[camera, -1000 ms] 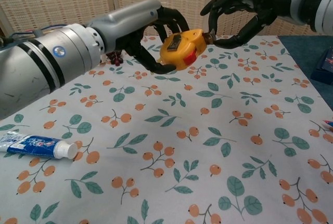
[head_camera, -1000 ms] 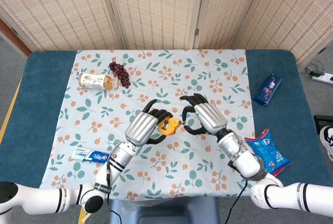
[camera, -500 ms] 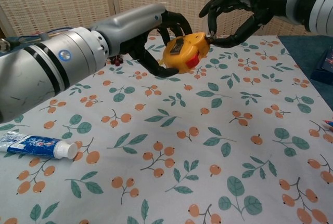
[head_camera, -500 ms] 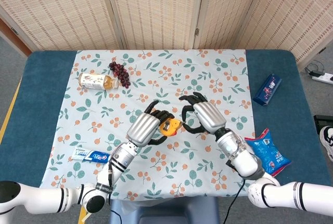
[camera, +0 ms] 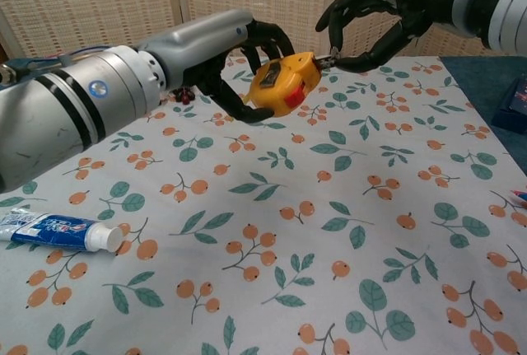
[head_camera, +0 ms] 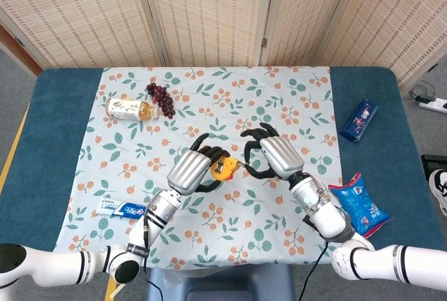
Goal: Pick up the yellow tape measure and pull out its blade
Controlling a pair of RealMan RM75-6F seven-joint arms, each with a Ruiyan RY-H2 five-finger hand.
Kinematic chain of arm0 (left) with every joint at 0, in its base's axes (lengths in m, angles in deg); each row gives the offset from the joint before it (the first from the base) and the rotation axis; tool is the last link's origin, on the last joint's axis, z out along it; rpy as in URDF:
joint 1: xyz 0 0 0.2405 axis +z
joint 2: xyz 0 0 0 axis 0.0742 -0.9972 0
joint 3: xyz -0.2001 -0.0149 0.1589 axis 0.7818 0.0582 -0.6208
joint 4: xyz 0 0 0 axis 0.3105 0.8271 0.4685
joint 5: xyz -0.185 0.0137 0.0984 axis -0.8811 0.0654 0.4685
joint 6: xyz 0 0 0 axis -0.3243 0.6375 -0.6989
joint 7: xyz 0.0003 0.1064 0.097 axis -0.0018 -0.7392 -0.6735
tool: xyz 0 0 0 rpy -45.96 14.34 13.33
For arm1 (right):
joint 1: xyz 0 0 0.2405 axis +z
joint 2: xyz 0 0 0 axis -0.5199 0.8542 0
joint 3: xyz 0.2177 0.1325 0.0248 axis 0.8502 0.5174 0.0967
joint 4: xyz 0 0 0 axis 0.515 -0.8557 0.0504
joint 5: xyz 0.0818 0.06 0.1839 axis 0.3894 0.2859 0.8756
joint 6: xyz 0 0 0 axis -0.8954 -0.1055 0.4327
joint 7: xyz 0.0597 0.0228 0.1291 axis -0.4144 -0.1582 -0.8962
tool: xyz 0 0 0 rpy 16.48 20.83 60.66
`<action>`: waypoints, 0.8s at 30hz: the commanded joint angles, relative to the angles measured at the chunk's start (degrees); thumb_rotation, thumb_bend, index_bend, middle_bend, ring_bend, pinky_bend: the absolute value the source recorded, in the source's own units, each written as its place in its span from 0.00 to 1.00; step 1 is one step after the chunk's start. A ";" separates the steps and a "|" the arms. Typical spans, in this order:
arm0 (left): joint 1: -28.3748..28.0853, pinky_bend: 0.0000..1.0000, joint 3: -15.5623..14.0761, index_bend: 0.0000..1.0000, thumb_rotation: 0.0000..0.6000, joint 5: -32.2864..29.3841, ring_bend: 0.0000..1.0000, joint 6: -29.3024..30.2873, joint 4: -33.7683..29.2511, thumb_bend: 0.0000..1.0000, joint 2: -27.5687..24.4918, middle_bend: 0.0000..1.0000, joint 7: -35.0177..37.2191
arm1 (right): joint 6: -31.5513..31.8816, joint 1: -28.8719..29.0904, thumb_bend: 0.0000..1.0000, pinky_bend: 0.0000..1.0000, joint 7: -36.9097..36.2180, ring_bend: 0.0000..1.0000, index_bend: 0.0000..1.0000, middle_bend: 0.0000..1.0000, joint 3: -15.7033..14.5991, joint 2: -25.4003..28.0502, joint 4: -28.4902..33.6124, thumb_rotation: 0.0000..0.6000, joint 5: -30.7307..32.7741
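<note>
The yellow tape measure (camera: 281, 84) with a red button hangs above the flowered cloth, gripped by my left hand (camera: 237, 65) from its left side. In the head view the tape measure (head_camera: 224, 169) shows between both hands near the table's middle. My right hand (camera: 372, 19) pinches the blade's tip (camera: 324, 61) just right of the case. Only a very short bit of blade shows between case and fingers. My left hand (head_camera: 192, 169) and right hand (head_camera: 274, 155) nearly touch in the head view.
A toothpaste tube (camera: 58, 231) lies at the near left on the cloth (head_camera: 272, 217). A tea bottle (head_camera: 130, 109) and grapes (head_camera: 160, 98) sit far left. A blue packet (head_camera: 360, 119) and a snack bag (head_camera: 360, 205) lie on the right.
My left hand has drawn the tape measure slightly to the left and tilted it. A short gap with a bit of blade now shows between case and right fingers.
</note>
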 commanded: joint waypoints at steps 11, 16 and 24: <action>2.99 0.09 -4.73 0.62 1.00 5.85 0.47 -0.13 9.71 0.38 -1.93 0.55 6.81 | 2.04 -5.30 0.40 0.04 -4.90 0.17 0.68 0.24 -1.61 7.67 4.98 1.00 -4.47; 4.34 0.09 -6.31 0.62 1.00 7.59 0.47 -0.36 13.75 0.38 -2.50 0.55 10.30 | 2.89 -8.49 0.40 0.04 -9.12 0.17 0.68 0.24 -2.63 11.93 6.68 1.00 -7.91; 6.29 0.09 -7.78 0.62 1.00 10.95 0.47 0.93 19.50 0.38 -2.75 0.55 15.92 | 6.14 -14.43 0.40 0.04 -18.28 0.17 0.68 0.24 -3.91 20.20 10.09 1.00 -16.01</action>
